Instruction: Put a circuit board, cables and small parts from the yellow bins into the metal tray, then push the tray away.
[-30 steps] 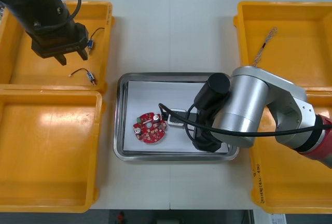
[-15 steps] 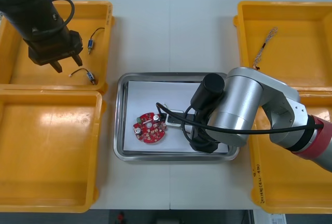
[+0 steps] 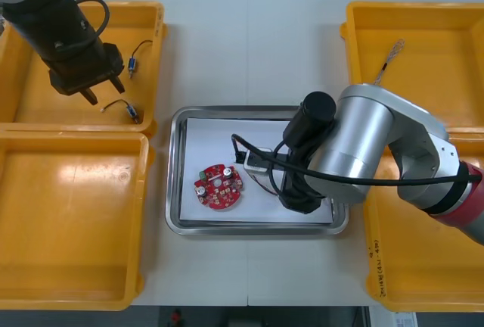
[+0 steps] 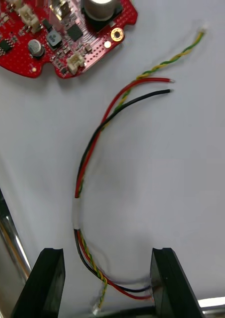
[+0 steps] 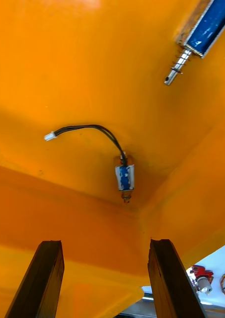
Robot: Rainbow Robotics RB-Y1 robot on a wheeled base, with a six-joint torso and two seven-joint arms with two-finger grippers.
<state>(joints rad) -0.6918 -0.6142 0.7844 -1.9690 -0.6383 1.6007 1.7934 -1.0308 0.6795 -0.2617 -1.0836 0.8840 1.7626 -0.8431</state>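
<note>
— Right gripper point(image 4: 108, 254)?
— Open and empty, low by the tray's point(image 3: 175, 168) near edge. The cable point(image 4: 92, 149) lies free beside the board point(image 4: 57, 35), seemingly delivered.
— Left gripper point(image 5: 106, 243)?
— Open and empty above a small part point(image 5: 124, 177) in the far-left bin's point(image 3: 38, 107) near right corner, likely lining up a grasp.

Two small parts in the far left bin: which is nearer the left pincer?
The small metal part lying by the yellow bin's wall nearest the metal tray. The open left pincer hangs beside it; the other part lies farther off.

Right gripper point(image 4: 107, 253), jaws apart, over red and yellow cable point(image 4: 76, 213) near circuit board point(image 4: 52, 35).
</note>
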